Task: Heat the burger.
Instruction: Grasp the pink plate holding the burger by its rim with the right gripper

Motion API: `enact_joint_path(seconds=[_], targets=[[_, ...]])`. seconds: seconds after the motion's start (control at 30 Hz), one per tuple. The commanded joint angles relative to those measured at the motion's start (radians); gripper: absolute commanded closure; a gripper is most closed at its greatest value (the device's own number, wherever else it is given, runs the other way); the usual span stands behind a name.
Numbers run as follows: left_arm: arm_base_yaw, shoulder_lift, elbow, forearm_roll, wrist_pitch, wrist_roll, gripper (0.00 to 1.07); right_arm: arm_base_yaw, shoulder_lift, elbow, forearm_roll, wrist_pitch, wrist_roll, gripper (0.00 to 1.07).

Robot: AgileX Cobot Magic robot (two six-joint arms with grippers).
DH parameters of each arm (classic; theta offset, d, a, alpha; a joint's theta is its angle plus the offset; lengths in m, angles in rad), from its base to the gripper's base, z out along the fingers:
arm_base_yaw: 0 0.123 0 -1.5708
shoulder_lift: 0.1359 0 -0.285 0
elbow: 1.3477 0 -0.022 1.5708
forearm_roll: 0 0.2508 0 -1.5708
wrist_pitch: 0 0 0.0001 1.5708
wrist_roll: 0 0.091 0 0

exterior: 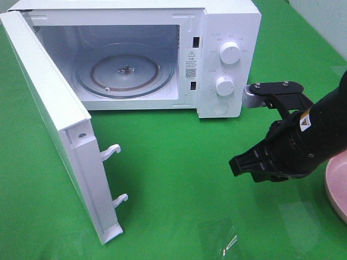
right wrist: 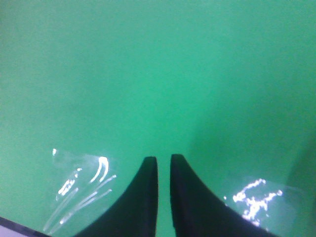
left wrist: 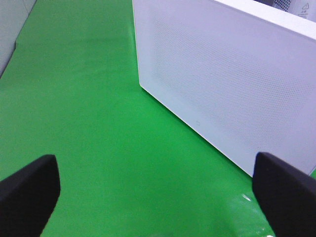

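Burger shows in no view, likely off frame by the pink plate [exterior: 337, 187], so I'd swing the right claw [right wrist: 163, 159], barely parted and empty, that way and widen it first; left claw [left wrist: 154, 163] gapes wide near the microwave door [left wrist: 222, 79].

Robot test lab staged as a kitchen, worktop [exterior: 179, 162] draped in plain green cloth, white microwave [exterior: 227, 32] set at the far left, black robot arm [exterior: 325, 124] seen at the right.
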Motion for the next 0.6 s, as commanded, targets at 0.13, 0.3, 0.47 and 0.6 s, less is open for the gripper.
enact_joint_path(seconds=[0.13, 0.3, 0.47, 0.6], targets=[[0.003, -0.018, 0.002, 0.0, -0.006, 0.001, 0.09, -0.069, -0.058, -0.002, -0.045, 0.125, -0.01, 0.94], [0.003, -0.018, 0.002, 0.0, -0.006, 0.001, 0.09, -0.166, -0.071, -0.002, -0.1, 0.265, -0.01, 0.91], [0.003, -0.018, 0.002, 0.0, -0.006, 0.001, 0.09, -0.24, -0.077, -0.002, -0.163, 0.313, -0.01, 0.72], [0.003, -0.018, 0.002, 0.0, -0.006, 0.001, 0.09, -0.266, -0.084, -0.002, -0.196, 0.315, -0.01, 0.47]])
